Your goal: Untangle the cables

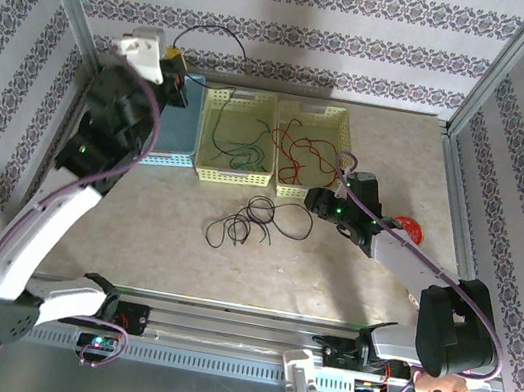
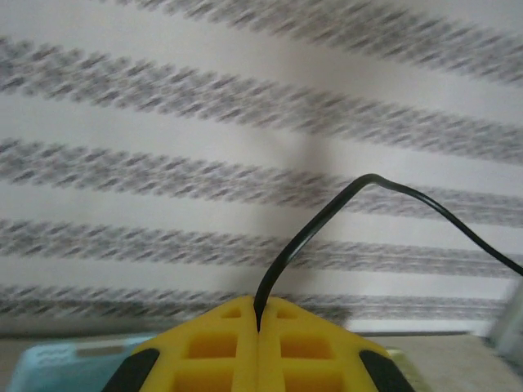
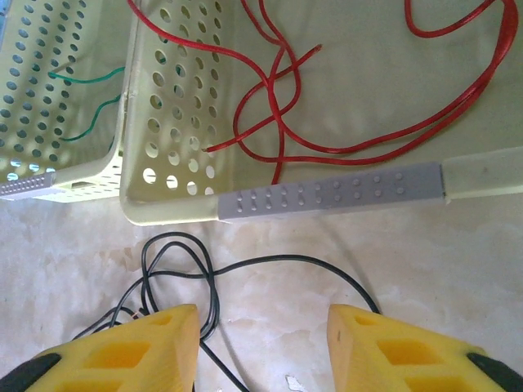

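At eleven o'clock from above, my left gripper [image 1: 172,60] holds a black cable [image 1: 220,29] high, presumably clear of the black tangle [image 1: 253,220] at centre. Left wrist: jaws pinch that cable [image 2: 327,211]. Right wrist: right gripper [image 3: 263,318] gapes over the tangle [image 3: 278,259], red cables [image 3: 278,122] at twelve

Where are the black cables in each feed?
Top external: pile at centre; one strand arcing from the left gripper, top left.
Left wrist: that strand, pinched between shut fingers.
Right wrist: the pile, bottom left to centre.
Landmark: red-cable basket, just beyond the pile in top and right wrist.
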### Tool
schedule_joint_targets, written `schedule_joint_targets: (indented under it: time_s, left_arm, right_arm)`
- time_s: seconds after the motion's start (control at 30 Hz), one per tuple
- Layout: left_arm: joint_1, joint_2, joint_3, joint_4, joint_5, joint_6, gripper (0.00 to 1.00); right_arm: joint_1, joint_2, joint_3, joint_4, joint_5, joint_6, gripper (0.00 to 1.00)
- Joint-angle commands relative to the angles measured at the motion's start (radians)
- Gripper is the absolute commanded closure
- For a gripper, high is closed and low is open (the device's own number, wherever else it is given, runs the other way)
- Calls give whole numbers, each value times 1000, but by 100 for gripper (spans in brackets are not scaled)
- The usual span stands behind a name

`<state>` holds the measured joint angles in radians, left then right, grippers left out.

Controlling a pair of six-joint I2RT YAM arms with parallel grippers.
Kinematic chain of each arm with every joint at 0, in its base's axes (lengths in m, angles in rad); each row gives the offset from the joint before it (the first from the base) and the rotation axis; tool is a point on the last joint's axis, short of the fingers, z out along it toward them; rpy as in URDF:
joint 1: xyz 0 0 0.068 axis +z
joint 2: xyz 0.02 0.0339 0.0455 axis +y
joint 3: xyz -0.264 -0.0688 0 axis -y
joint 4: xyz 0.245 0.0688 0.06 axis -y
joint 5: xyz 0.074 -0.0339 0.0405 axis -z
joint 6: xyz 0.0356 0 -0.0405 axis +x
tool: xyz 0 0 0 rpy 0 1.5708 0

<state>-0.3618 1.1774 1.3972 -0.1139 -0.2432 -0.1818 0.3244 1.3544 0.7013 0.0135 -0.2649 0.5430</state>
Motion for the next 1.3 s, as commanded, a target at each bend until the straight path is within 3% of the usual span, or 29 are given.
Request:
schedule_joint_targets:
  time_s: [0.0, 0.2, 0.47, 0.5, 0.57, 0.63, 0.7, 0.83, 0.97, 1.1, 1.27]
  left_arm:
    - [129, 144, 66, -189, -3, -148, 100]
    - [334, 402, 167, -211, 101, -267, 100]
    - [352, 565, 135, -214, 177, -240, 100]
    - [351, 567, 124, -230, 163, -247, 96]
    - [350, 547, 84, -237, 138, -256, 51]
    - [343, 493, 16, -212, 95, -271, 29]
    - [328, 409, -88, -156, 51, -287, 20]
    - [238, 214, -324, -44, 4, -279, 19]
    - [91, 85, -495, 15, 132, -276, 18]
    - [-69, 55, -631, 50, 260, -356, 17]
    - [-262, 121, -693, 43, 272, -408, 17]
  right_arm:
    - [1, -25, -1, 12, -28, -36, 55]
    - [10, -41, 9, -20, -37, -69, 55]
    - [11, -58, 0, -47, -18, -87, 55]
    - [11, -55, 1, -48, -22, -87, 55]
    - [13, -46, 8, -48, -28, -87, 55]
    - [14, -38, 16, -48, -37, -89, 55]
    - [17, -30, 23, -46, -40, -87, 55]
    - [25, -13, 31, -43, -40, -88, 55]
    - [38, 12, 42, -43, -46, -87, 55]
    - [56, 32, 54, -43, -39, -85, 55]
    - [61, 56, 74, -48, -31, -77, 55]
